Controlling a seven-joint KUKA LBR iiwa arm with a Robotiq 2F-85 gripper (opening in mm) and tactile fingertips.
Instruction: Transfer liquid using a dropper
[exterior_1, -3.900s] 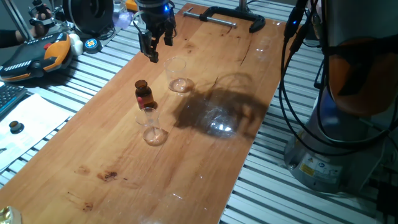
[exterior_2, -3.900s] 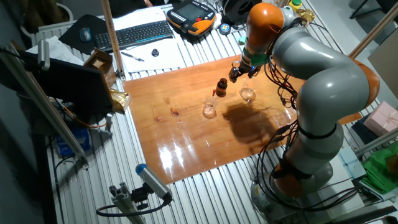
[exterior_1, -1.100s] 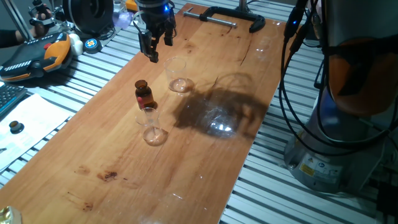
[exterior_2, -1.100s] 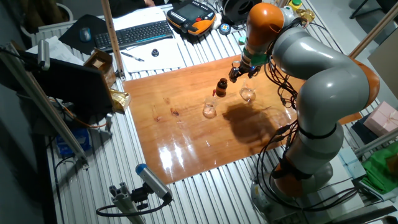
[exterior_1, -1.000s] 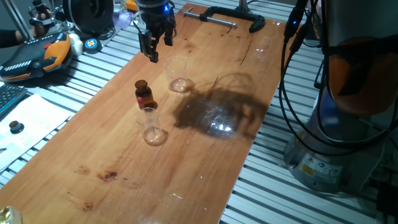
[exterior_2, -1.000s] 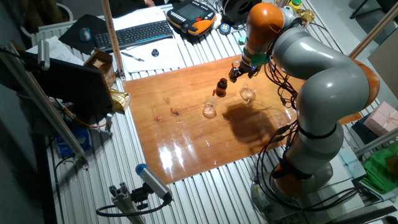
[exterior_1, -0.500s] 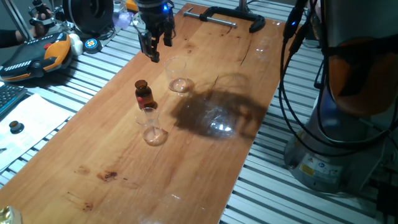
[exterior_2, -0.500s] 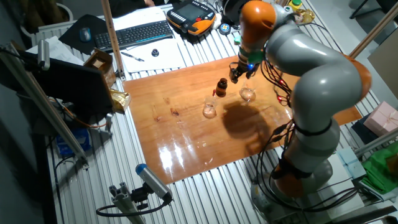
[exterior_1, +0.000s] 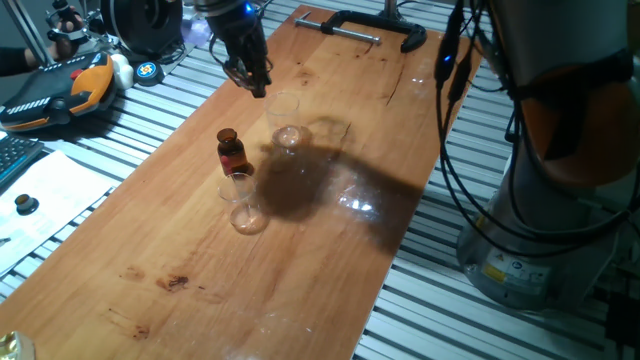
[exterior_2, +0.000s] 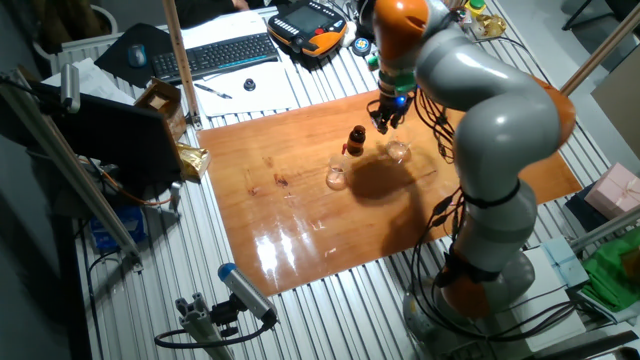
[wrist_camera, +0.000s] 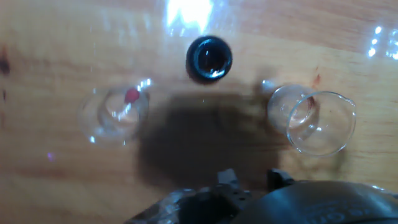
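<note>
I am swinging my arm over compared with half a second ago: my pincer (exterior_1: 252, 82) has turned a little in place near the beaker farther up the board, my arm's shadow has slid across the wooden board (exterior_1: 330, 250) and is now covering the ground between the two beakers, and in the other fixed view my orange elbow has leaned toward the desk with the keyboard (exterior_2: 215, 55). The glassware is sitting where it was. In the hand view, going left to right, I am looking down on the first clear beaker (wrist_camera: 115, 113), and inside it the dropper (wrist_camera: 129, 99) is leaning, its thin glass stem hard to make out and its small reddish end showing near the rim. Next is the amber-brown bottle (wrist_camera: 209, 58), its mouth open and dark, standing beyond and between the two beakers. To the right is the second clear beaker (wrist_camera: 311, 119); I cannot tell whether it is holding any liquid. In one fixed view the bottle (exterior_1: 231, 151) is standing just beside the nearer beaker (exterior_1: 243, 204), and the farther beaker (exterior_1: 286, 120) is standing apart from them, close under my pincer. My pincer is hanging above the board, gripping nothing that I can see; whether its fingers are spread or pressed together I cannot tell from these views.
</note>
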